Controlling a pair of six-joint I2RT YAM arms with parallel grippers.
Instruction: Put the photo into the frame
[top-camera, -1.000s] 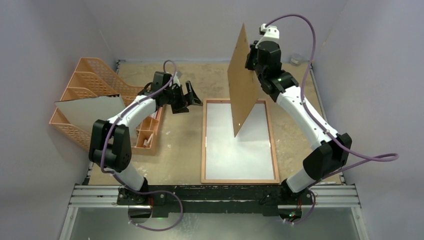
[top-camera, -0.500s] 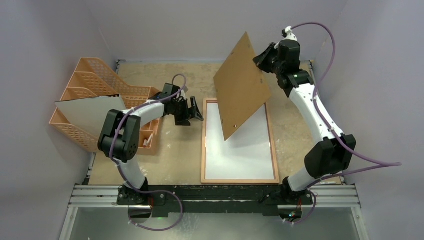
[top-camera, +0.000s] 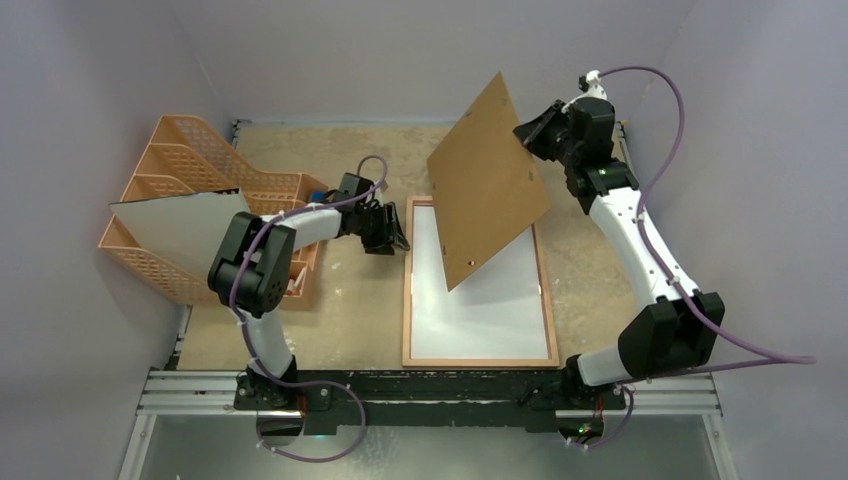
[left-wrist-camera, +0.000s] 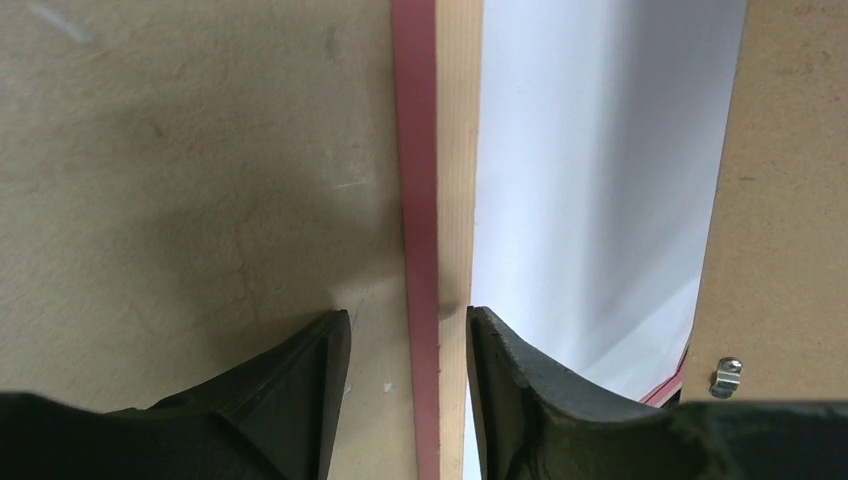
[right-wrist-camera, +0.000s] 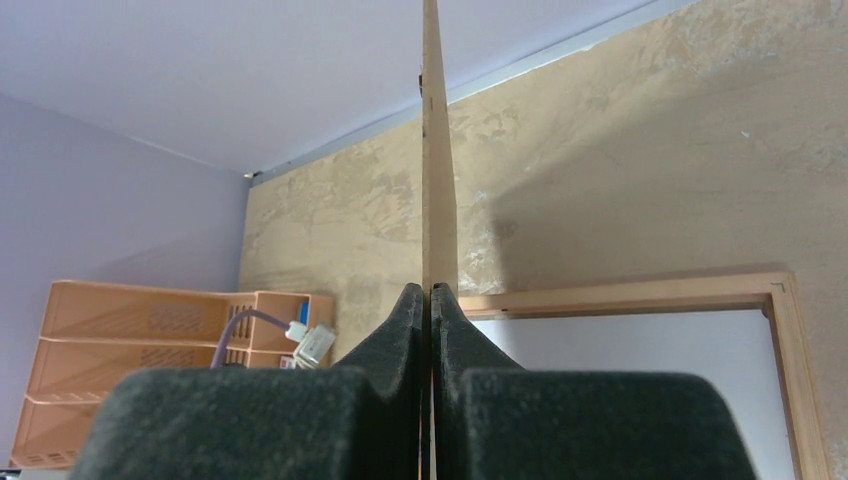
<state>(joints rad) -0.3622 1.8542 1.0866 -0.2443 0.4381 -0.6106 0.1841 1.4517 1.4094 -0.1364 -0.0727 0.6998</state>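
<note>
The frame lies face down on the table, tan rim up, pink border at its outer edge. The photo fills it, white side up. My left gripper is open and straddles the frame's left rail. One finger stands on the table outside, apart from the pink edge. The other stands at the rail's inner side. My right gripper is shut on the far edge of the brown backing board. The board hangs tilted above the frame's far half, lower corner nearly on the photo.
An orange file rack stands at the left, with a greyish-white sheet leaning in it. Part of the rack shows in the right wrist view. A small metal clip sits on the board's underside. Grey walls close in the table.
The right arm swung toward me and right, tipping the board from almost edge-on to a flatter slant over the frame. The left gripper moved right onto the frame's left rail and its jaws narrowed.
</note>
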